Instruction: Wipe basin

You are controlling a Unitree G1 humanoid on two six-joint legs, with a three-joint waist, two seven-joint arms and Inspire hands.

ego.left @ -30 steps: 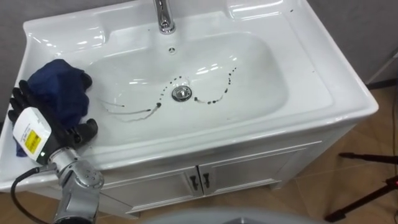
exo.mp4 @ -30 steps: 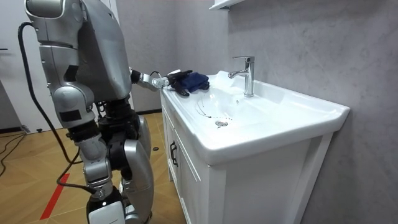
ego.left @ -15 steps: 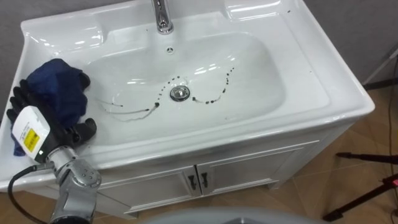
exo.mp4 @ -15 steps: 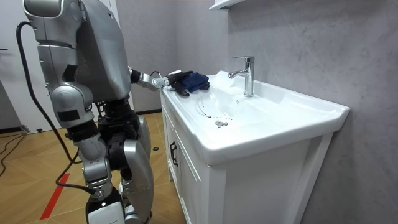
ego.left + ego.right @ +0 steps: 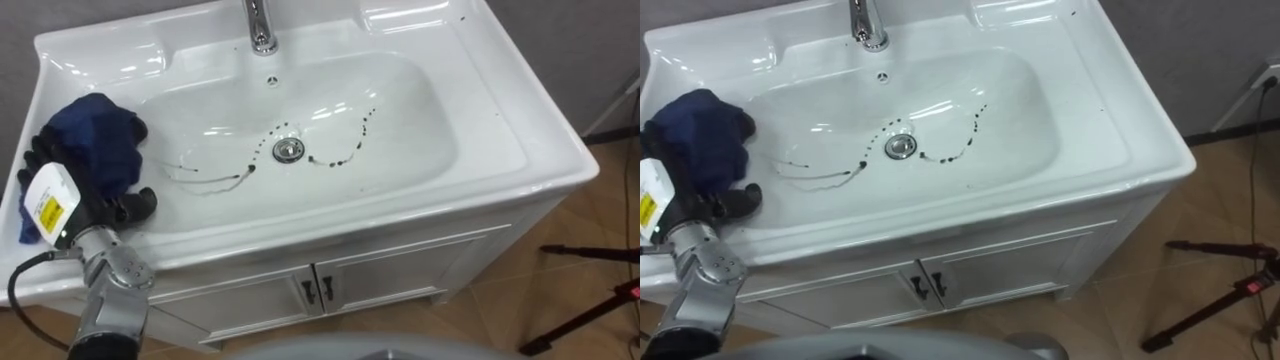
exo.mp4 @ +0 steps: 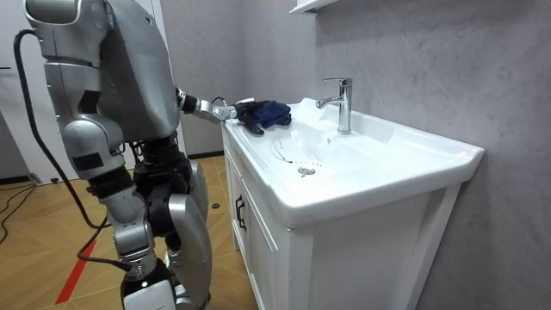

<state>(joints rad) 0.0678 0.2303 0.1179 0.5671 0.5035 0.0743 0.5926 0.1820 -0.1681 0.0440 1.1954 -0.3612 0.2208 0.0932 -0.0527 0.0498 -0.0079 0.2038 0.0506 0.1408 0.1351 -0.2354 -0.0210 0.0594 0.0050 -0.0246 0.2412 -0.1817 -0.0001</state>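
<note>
On the basin's left rim, in the left eye view, a dark blue cloth lies bunched, with the left hand on it. The dark fingers curl round the cloth's far side and the thumb stays open on the near side, so the hand rests on the bundle without gripping it. The white basin has thin dark streaks running in two arcs either side of the drain, below the tap. The cloth sits close beside the left ends of those streaks, up on the rim rather than in the bowl.

From the room view, the robot stands at the cabinet's end on the room view's left, its left arm stretched forward so that hand and cloth rest at the basin's far left corner.

Over in the right eye view, the cloth again rests on the rim under the hand, with the streaks untouched.

The cloth looks soft, light and floppy, so it would likely fold or slip out if pinched by an edge. A full grip over the middle of the bundle seems best. The glazed bowl is probably slick, so the cloth should glide easily but needs downward pressure.
</note>
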